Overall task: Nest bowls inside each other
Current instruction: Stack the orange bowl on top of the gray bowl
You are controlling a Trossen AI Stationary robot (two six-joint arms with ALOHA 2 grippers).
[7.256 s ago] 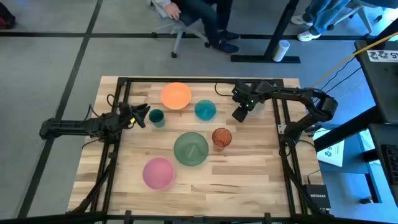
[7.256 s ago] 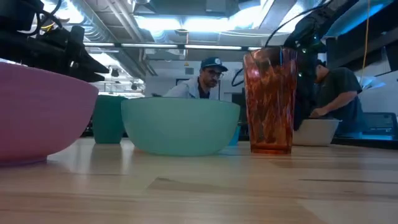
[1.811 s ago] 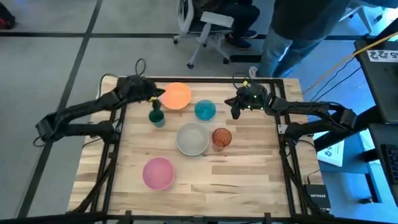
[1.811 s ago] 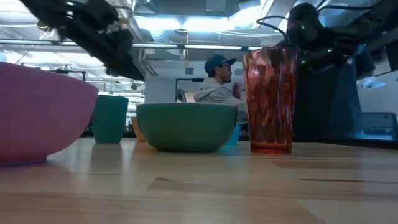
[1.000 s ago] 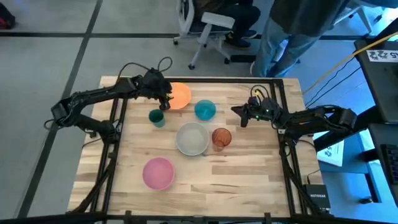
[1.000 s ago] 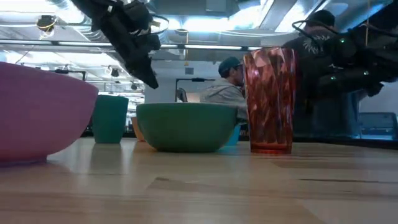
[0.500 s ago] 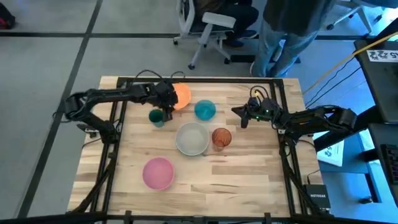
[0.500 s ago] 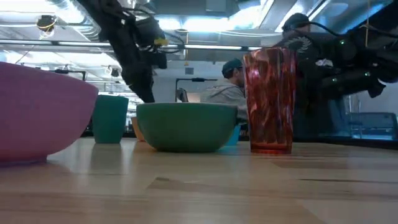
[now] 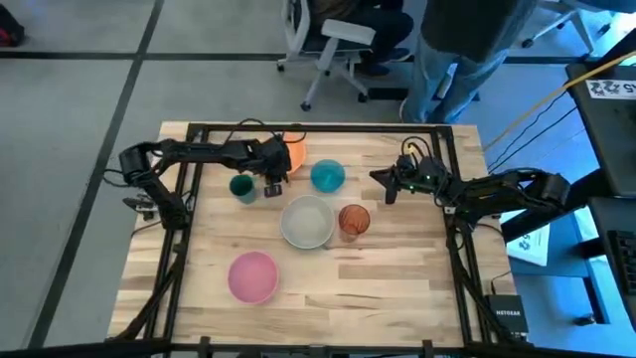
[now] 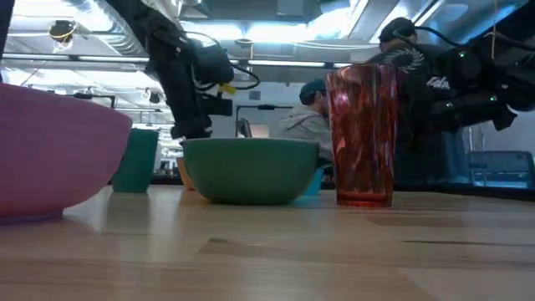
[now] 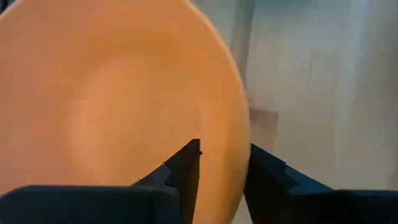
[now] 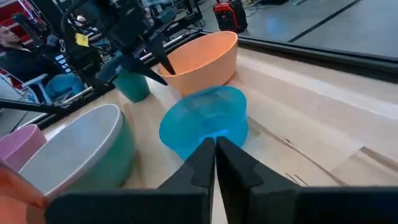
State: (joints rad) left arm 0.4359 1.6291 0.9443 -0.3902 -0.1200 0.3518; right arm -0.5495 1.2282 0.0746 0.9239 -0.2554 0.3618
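Note:
The orange bowl [image 9: 294, 150] stands at the table's far side. My left gripper [image 9: 274, 169] is shut on its near-left rim. The dark-teal cup [image 9: 241, 187] stands upright just left of that arm. The grey bowl [image 9: 307, 221] sits inside the green bowl [image 10: 251, 171] at mid-table. The blue bowl [image 9: 327, 176], the reddish-brown cup [image 9: 354, 219] and the pink bowl [image 9: 252, 275] each rest on their bases. My right gripper [image 9: 384, 185] hovers shut, to the right of the blue bowl. My left gripper [image 11: 224, 149] has the orange bowl's rim [image 11: 239, 140] pinched, one finger [image 11: 185, 163] inside the bowl and one [image 11: 266, 167] outside. The fingers come from above, slanting in from the table's left. The bowl looks to be resting on the table.
A dark metal frame [image 9: 318, 127] runs along the table's far edge and down both sides. People stand and sit beyond the far edge. Bare wood lies at the near right [image 9: 397, 288].
My left gripper has gone down and toward the table's right, from above the dark-teal cup onto the orange bowl's rim. The dark-teal cup has shifted a little toward the left edge and still stands upright.

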